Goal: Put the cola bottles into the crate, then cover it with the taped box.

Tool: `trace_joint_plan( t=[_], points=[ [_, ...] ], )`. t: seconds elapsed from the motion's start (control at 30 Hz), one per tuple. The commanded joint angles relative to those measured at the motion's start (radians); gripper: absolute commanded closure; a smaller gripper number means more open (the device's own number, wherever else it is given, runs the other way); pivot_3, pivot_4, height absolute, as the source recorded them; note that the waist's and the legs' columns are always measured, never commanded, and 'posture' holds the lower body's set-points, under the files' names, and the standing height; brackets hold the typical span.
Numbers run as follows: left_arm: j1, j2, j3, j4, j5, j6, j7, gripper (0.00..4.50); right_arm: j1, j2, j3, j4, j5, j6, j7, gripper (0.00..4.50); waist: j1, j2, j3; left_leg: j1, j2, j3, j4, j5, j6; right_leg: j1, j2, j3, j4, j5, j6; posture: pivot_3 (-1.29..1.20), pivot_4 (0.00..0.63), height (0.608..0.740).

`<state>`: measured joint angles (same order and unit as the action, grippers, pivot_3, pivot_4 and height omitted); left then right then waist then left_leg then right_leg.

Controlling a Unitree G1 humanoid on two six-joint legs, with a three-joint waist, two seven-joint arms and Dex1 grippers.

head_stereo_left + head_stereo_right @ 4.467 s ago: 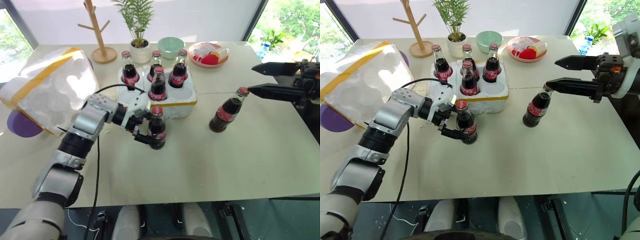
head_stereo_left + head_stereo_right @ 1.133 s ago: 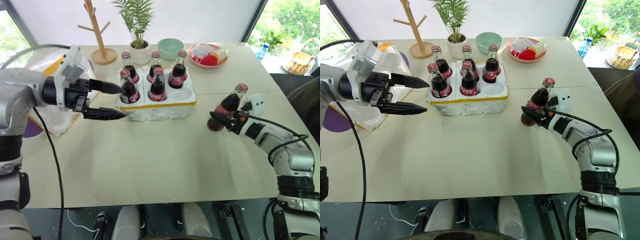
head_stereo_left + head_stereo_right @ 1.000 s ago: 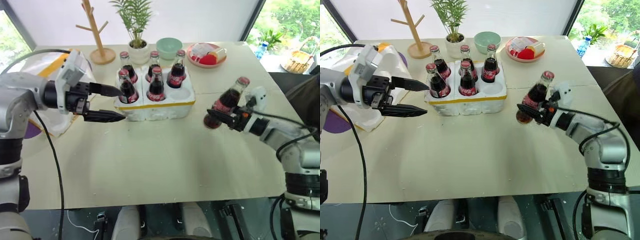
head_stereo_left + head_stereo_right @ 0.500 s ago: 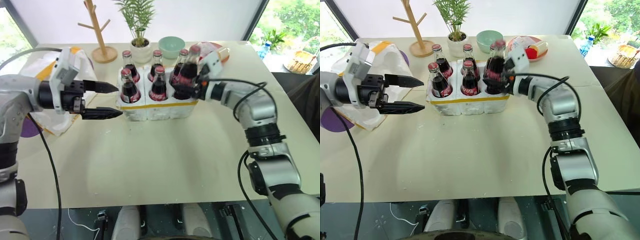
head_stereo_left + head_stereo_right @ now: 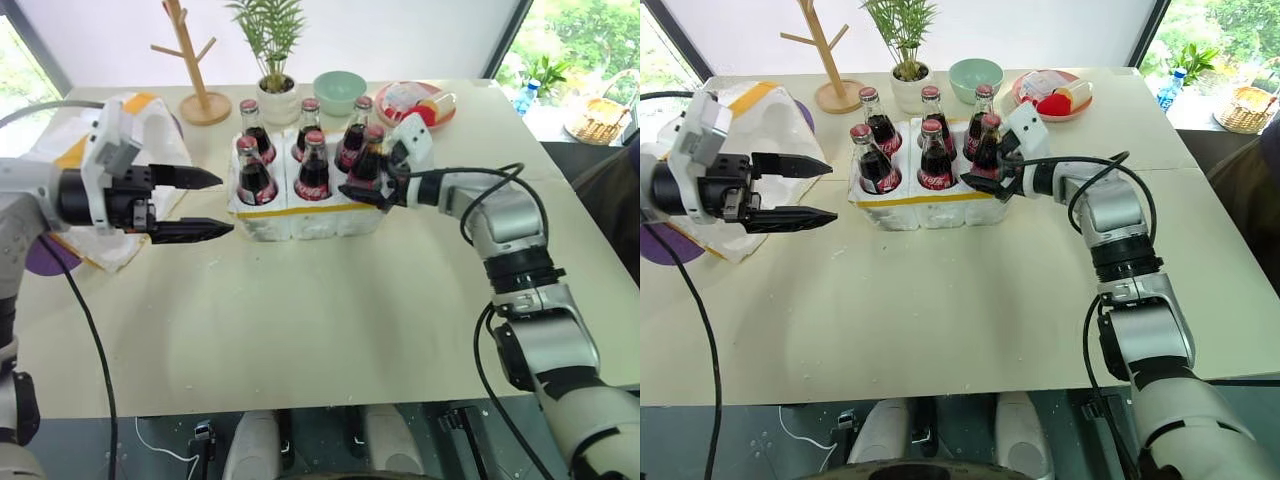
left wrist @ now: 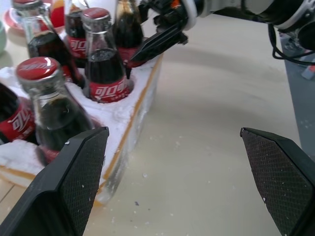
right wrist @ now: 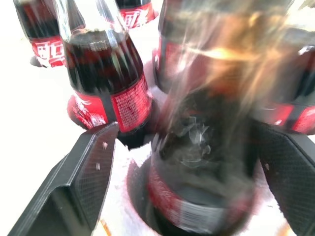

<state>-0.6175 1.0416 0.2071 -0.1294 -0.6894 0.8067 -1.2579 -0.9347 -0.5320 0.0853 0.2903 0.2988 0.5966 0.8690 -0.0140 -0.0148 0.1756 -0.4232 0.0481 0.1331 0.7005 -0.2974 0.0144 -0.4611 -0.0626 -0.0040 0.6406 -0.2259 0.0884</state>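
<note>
Head views: the crate (image 5: 310,200) sits on the table (image 5: 330,310) with all six cola bottles (image 5: 313,165) in its wells. The right gripper (image 5: 985,178) is at the crate's right front well, fingers spread either side of that bottle. The left gripper (image 5: 205,203) hangs wide open, left of the crate. The taped box (image 5: 760,140) lies farther left of the crate.

Left wrist view: its wide fingers (image 6: 74,177) frame the crate's front edge.

Right wrist view: the bottle (image 7: 206,162) stands in its well between parted fingers (image 7: 83,172).

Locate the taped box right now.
In the head views the taped box lies on the table's far left, behind the left gripper and left of the crate, past the wooden peg stand.
</note>
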Motion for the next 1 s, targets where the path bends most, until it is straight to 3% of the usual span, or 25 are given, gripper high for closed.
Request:
trace_joint_plan(
  t=[0.03, 0.13, 0.2, 0.27, 0.4, 0.5, 0.6, 0.7, 0.87, 1.0],
  points=[
    [0.021, 0.064, 0.112, -0.042, -0.037, 0.034, 0.021, 0.00, -0.014, -0.085, -0.081, -0.123, 0.055, 0.056, 0.050, 0.02, -0.001, 0.000, 0.000, 0.000, 0.000, 0.000, 0.000, 0.000, 0.000, 0.000, 0.000, 0.000, 0.000, 0.000, 0.000, 0.00, 0.150, 0.740],
    [0.156, 0.206, 0.307, -0.045, 0.007, 0.118, 0.015, 0.00, -0.025, -0.260, -0.163, -0.179, 0.140, 0.155, 0.180, 0.02, -0.007, 0.000, 0.001, 0.000, 0.000, 0.000, 0.000, 0.000, 0.000, -0.001, 0.000, 0.000, -0.001, 0.000, 0.000, 0.00, 0.150, 0.740],
    [0.238, 0.263, 0.402, -0.038, 0.045, 0.154, 0.025, 0.00, -0.028, -0.321, -0.183, -0.192, 0.178, 0.199, 0.218, 0.02, -0.005, 0.000, 0.001, 0.000, 0.000, 0.000, -0.001, 0.000, 0.000, -0.002, 0.000, 0.001, -0.001, 0.000, 0.000, 0.00, 0.150, 0.740],
    [0.375, 0.310, 0.576, -0.035, 0.137, 0.216, -0.021, 0.00, -0.017, -0.379, -0.200, -0.196, 0.199, 0.194, 0.273, 0.02, -0.010, 0.000, 0.001, 0.002, 0.001, 0.001, -0.002, 0.000, 0.000, -0.001, 0.000, 0.000, -0.003, -0.001, -0.001, 0.00, 0.150, 0.740],
    [0.682, 0.348, 0.874, -0.037, 0.350, 0.279, -0.185, 0.00, -0.025, -0.413, -0.216, -0.179, 0.217, 0.183, 0.314, 0.02, -0.026, 0.000, 0.000, 0.008, 0.001, 0.003, -0.003, -0.003, 0.004, 0.003, -0.001, 0.001, -0.001, -0.003, -0.006, 0.00, 0.150, 0.740],
    [0.894, 0.354, 0.991, 0.035, 0.527, 0.202, -0.265, 0.00, -0.033, -0.415, -0.215, -0.179, 0.250, 0.182, 0.367, 0.02, -0.031, 0.000, 0.000, 0.010, 0.001, 0.005, -0.003, 0.000, -0.001, 0.001, -0.001, 0.000, 0.003, -0.005, -0.008, 0.00, 0.150, 0.740],
    [0.940, 0.385, 0.958, 0.179, 0.604, 0.125, -0.231, 0.00, -0.033, -0.424, -0.217, -0.209, 0.299, 0.171, 0.454, 0.02, -0.026, 0.000, 0.000, 0.011, 0.002, 0.005, -0.004, 0.000, 0.000, 0.001, -0.001, 0.000, 0.005, -0.007, -0.011, 0.00, 0.150, 0.740],
    [0.913, 0.413, 0.861, 0.269, 0.594, 0.068, -0.215, 0.00, -0.040, -0.433, -0.230, -0.242, 0.357, 0.198, 0.515, 0.02, -0.023, 0.000, 0.000, 0.012, 0.002, 0.004, -0.005, -0.001, 0.001, 0.000, -0.002, 0.000, 0.007, -0.008, -0.014, 0.00, 0.150, 0.740],
    [0.744, 0.458, 0.559, 0.414, 0.531, -0.033, -0.118, 0.00, -0.054, -0.449, -0.271, -0.343, 0.498, 0.294, 0.554, 0.02, -0.021, 0.000, 0.000, 0.012, 0.003, 0.004, -0.005, -0.002, 0.001, 0.000, -0.004, 0.000, 0.007, -0.008, -0.014, 0.00, 0.150, 0.740],
    [0.537, 0.448, 0.306, 0.535, 0.514, -0.097, -0.058, 0.00, -0.056, -0.444, -0.299, -0.420, 0.576, 0.352, 0.501, 0.02, -0.023, 0.000, 0.000, 0.012, 0.003, 0.004, -0.006, -0.002, 0.002, -0.001, -0.002, 0.000, 0.008, -0.008, -0.013, 0.00, 0.150, 0.740]
  ],
)
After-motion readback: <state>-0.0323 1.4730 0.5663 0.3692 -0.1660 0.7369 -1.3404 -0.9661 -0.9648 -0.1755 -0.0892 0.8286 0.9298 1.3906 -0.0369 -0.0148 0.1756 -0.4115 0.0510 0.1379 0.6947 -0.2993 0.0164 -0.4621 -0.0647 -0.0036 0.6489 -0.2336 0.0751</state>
